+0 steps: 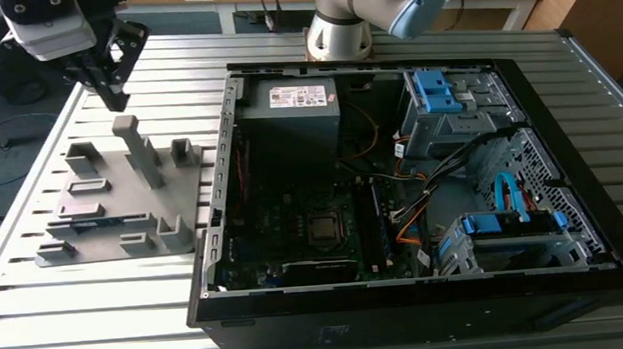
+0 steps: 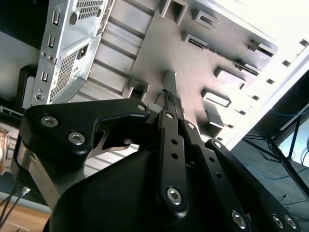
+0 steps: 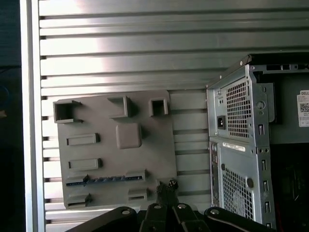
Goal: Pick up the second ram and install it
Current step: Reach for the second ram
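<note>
One stick, the second ram, lies in the gray tray slot, 7 o'clock side in your exterior view. Gripper hangs at the tray's 12 o'clock, fingers pressed together, empty. PC case is at the tray's 3 o'clock.

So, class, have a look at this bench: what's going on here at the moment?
A Universal Robots arm holds its gripper, shut and empty, in the air above the gray holder tray on the slatted metal table. The second ram lies in a slot of that tray, not yet picked up. The open computer case sits beside the tray, on the exterior view's right.
</note>
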You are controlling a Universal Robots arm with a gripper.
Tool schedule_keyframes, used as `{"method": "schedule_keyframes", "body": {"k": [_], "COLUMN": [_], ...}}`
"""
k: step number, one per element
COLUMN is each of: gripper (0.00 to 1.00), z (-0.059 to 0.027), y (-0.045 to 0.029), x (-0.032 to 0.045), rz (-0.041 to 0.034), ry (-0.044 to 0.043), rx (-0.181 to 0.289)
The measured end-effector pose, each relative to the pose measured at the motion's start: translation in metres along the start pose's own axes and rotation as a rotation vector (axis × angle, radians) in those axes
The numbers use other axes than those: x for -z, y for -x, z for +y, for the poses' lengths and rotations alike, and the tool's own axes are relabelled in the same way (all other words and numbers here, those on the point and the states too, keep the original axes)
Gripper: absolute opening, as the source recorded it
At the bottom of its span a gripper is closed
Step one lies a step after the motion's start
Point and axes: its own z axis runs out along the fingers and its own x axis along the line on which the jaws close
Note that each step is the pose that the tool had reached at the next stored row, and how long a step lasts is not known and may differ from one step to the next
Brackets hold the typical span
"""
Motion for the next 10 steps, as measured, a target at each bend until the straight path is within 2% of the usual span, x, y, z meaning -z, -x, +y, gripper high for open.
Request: {"method": "schedule_keyframes", "body": {"k": [10], "gripper": [0.10], "z": [-0.0079], "y": [-0.0154], "x": [-0.0022], "rz": [0.0001], "ry": [-0.0005], "rx": [0.005]}}
